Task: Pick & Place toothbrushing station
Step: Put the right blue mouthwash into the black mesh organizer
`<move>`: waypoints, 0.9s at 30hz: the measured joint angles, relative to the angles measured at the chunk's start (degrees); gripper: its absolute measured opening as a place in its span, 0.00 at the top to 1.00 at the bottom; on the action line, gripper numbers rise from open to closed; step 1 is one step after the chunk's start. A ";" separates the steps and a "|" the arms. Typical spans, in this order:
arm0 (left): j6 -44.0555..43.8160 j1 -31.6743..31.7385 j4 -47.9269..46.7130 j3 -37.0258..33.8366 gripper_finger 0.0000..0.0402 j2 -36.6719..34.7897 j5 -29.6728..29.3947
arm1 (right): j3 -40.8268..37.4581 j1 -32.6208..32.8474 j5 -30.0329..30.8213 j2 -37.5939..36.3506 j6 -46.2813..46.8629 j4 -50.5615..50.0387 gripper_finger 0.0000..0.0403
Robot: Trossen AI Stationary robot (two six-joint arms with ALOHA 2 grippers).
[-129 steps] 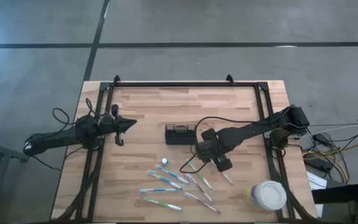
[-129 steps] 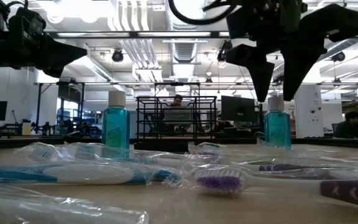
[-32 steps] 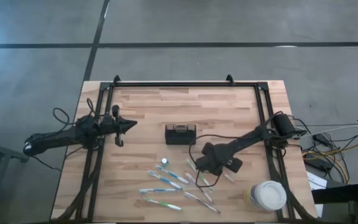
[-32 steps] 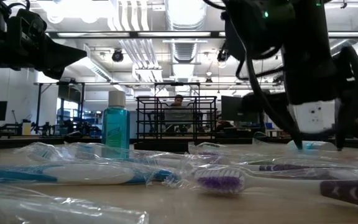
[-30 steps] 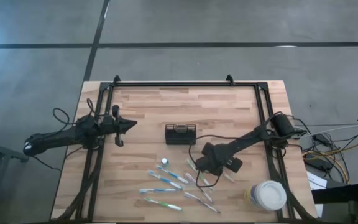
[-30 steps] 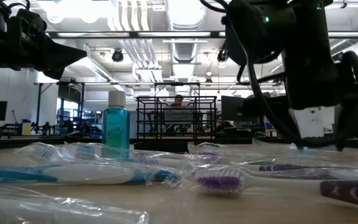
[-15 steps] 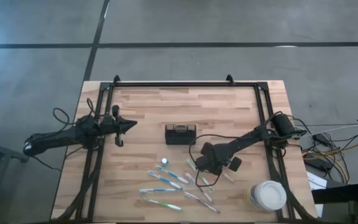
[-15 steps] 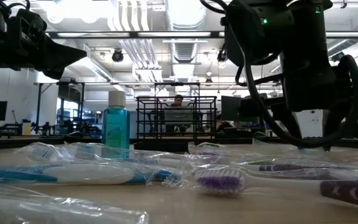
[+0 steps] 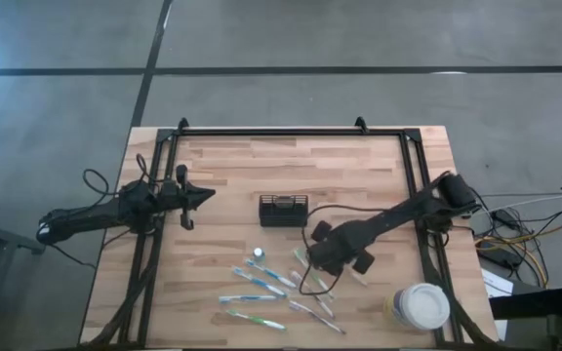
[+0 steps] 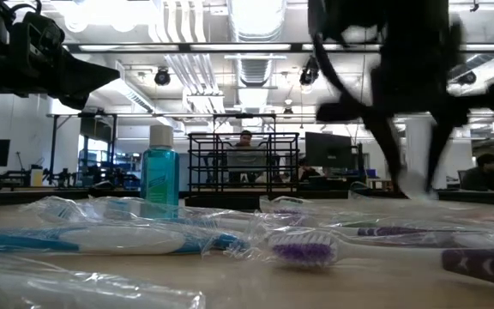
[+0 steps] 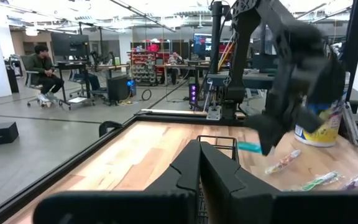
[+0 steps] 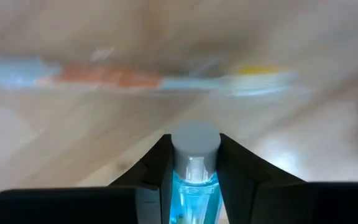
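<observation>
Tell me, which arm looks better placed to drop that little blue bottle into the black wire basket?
The right: its gripper already clamps the bottle close to the basket. The left gripper is shut and empty at the table's left side.

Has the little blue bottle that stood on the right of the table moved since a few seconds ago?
Yes. The blue bottle no longer stands right of the black caddy; the right gripper grips it.

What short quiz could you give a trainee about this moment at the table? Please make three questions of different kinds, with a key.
1. True or false: the jaws of the right arm grip a blue bottle with a white cap.
2. Where is the black caddy? A) near the middle of the table B) on the floor C) on top of a bottle
3. Fill in: the left arm waits at the table's left edge with jaws ____.
Key: 1 true; 2 A; 3 shut.
</observation>
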 joint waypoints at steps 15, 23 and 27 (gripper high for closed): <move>-0.22 -0.01 0.36 0.00 0.97 0.00 0.04 | -4.82 -6.47 -0.42 -27.68 9.91 45.89 0.79; -0.24 -0.01 0.52 0.00 0.97 0.00 0.00 | -19.01 -14.95 -8.81 -32.61 19.43 69.94 0.79; -0.24 -0.01 0.50 0.00 0.97 0.00 0.00 | -23.66 -17.58 -11.44 -30.33 23.01 78.64 0.79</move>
